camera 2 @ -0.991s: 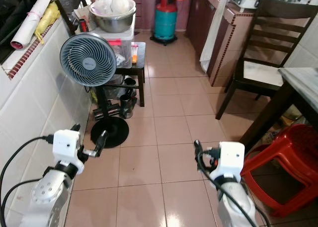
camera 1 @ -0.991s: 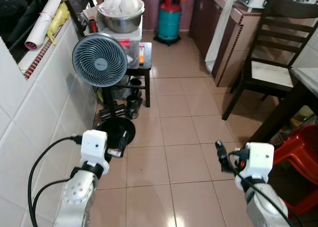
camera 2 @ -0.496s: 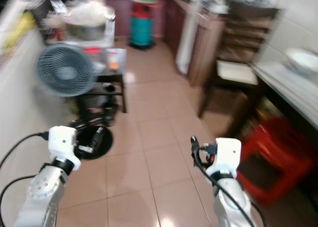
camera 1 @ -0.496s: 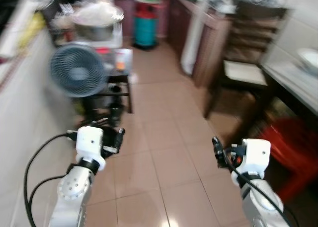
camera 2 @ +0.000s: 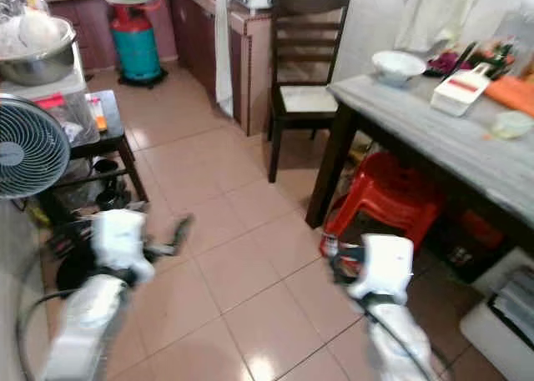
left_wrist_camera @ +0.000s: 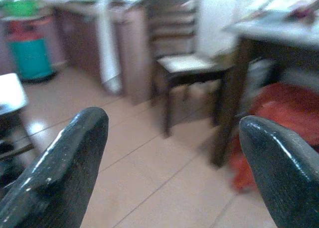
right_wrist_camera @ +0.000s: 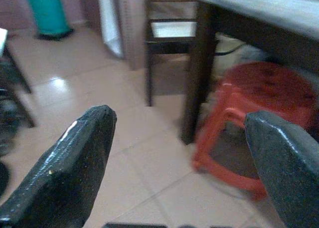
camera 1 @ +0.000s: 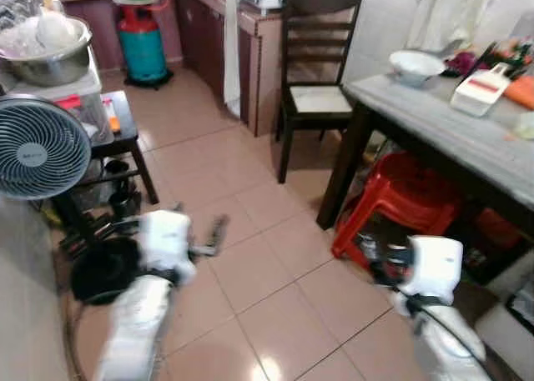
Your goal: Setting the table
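Table (camera 1: 467,135) is the thing to reach, and it lies ahead and to the robot's right, its long edge running from the near right corner of the room back toward the dark chair (camera 1: 315,60) by the counter. On its grey top sit a white bowl (camera 1: 415,64) at the far end, a white box with a red stripe (camera 1: 477,90) next to it, and something orange at the edge of view that I cannot make out. A red stool (camera 1: 399,202) is tucked beneath, just beside the nearest table leg.

The right gripper (camera 1: 374,260) hangs in front of the stool, so by my reading the right arm is the nearer of the 2 to the table, and both sit just above tabletop height. The left gripper (camera 1: 215,231) is over bare floor tiles, near the black base of the fan (camera 1: 40,147).

Both wrist views settle what the head views leave blurred: each pair of fingers is spread wide with nothing between them. In the left wrist view the fingers (left_wrist_camera: 65,163) frame the chair and a table leg, well apart from them. In the right wrist view the fingers (right_wrist_camera: 70,163) frame the stool and the leg at closer range, with the edge and top of the table above. The head views show more of the tabletop and what stands on it.
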{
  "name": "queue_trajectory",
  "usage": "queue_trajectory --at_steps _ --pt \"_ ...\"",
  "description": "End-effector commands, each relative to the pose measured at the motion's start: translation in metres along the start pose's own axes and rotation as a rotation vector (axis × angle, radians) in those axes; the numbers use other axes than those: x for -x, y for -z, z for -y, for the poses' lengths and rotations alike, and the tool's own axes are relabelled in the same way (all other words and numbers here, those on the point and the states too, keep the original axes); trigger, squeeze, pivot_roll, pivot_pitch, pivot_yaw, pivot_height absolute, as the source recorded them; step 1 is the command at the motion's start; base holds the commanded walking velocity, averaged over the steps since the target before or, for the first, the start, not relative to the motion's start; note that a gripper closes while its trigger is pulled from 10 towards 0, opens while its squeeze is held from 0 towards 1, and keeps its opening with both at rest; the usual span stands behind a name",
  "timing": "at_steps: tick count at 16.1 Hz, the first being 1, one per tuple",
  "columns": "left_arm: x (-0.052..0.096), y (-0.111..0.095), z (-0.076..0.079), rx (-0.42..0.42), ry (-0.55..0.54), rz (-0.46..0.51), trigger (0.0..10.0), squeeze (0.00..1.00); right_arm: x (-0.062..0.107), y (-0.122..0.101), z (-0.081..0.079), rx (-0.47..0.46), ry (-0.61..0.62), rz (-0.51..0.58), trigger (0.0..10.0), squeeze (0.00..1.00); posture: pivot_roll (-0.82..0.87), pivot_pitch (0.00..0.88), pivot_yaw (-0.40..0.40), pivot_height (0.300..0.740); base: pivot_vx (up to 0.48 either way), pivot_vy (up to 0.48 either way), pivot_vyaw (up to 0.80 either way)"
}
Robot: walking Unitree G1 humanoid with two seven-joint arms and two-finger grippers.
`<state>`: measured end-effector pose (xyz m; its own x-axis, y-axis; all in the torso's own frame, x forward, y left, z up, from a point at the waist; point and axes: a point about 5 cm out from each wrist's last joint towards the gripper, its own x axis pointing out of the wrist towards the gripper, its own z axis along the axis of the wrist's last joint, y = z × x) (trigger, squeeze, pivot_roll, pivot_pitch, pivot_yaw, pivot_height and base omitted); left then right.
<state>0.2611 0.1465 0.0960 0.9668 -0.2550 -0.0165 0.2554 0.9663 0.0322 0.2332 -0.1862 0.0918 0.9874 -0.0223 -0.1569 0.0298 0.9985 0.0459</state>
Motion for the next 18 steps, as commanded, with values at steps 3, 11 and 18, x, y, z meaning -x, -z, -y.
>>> queue_trajectory --at_steps 3,11,18 --pt "0.003 0.001 -0.011 -0.018 -0.033 -0.013 10.0 0.0 -0.001 -0.004 -0.008 -0.02 -0.019 0.015 10.0 0.0 0.0 0.0 -0.016 0.74 0.0 0.0 -0.8" --pt "-0.001 0.0 -0.01 -0.011 -0.027 -0.013 10.0 0.0 -0.006 -0.01 -0.004 -0.014 -0.003 0.034 10.0 0.0 -0.01 0.0 -0.008 0.74 0.0 0.0 -0.8" --pt "-0.006 -0.006 -0.008 0.017 0.007 0.01 10.0 0.0 -0.007 -0.015 -0.007 -0.028 -0.009 0.057 10.0 0.0 -0.02 0.0 -0.002 0.74 0.037 0.0 -0.55"
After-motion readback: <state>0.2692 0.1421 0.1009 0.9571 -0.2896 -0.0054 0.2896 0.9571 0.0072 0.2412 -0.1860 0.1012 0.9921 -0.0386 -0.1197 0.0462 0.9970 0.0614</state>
